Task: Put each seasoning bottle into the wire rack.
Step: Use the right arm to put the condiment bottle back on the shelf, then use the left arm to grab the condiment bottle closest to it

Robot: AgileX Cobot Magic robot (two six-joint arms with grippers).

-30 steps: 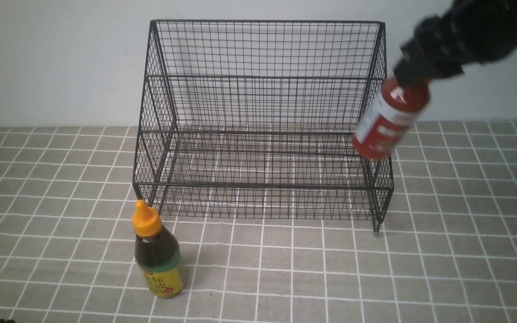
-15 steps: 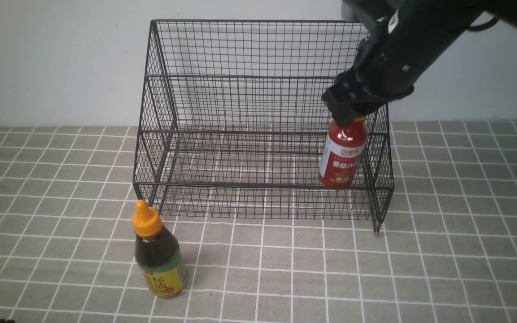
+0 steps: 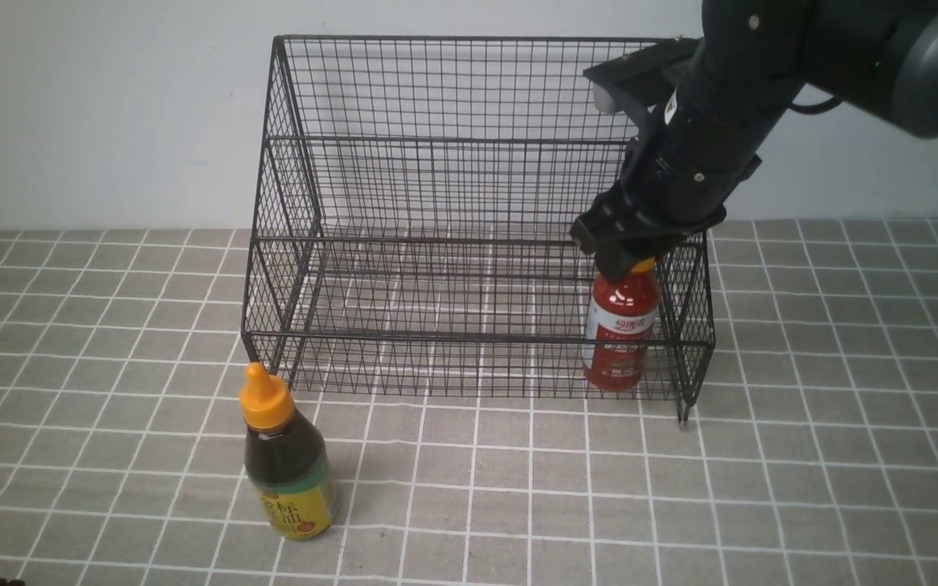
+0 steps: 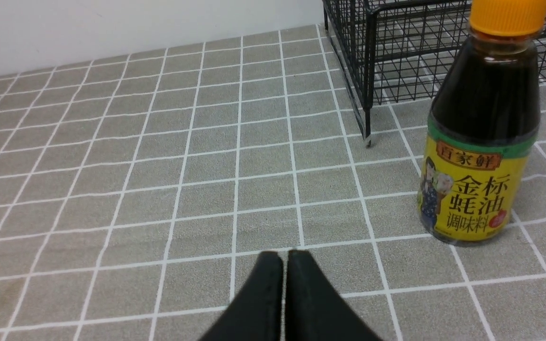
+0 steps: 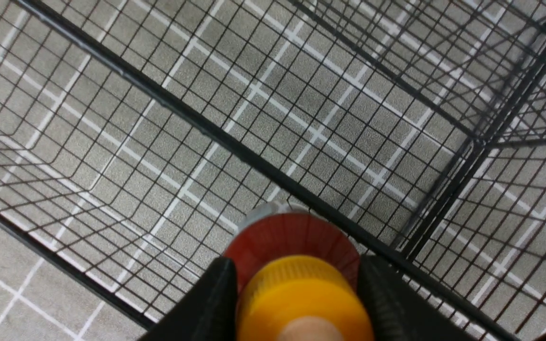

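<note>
The right gripper (image 3: 628, 256) has its jaws clamped on the orange cap of the slim red squeeze bottle (image 3: 620, 342), upright in the front tier of the large black wire-mesh rack (image 3: 477, 187), at its 4 o'clock corner. The dark-brown yellow-green-labelled squeeze bottle (image 3: 286, 476) stands outside at the rack's 7 o'clock. The left gripper (image 4: 285, 258) is pressed closed, empty.

1. On the dark-brown bottle (image 4: 484, 142), ahead and to the right of the left fingers (image 4: 263, 298), we read "百家鲜".
2. Under that we read, larger, "金标蚝油", then "调味料".
3. On the red bottle (image 3: 620, 342), under the right fingers (image 5: 206, 308), we find the print too blurred to read.
</note>
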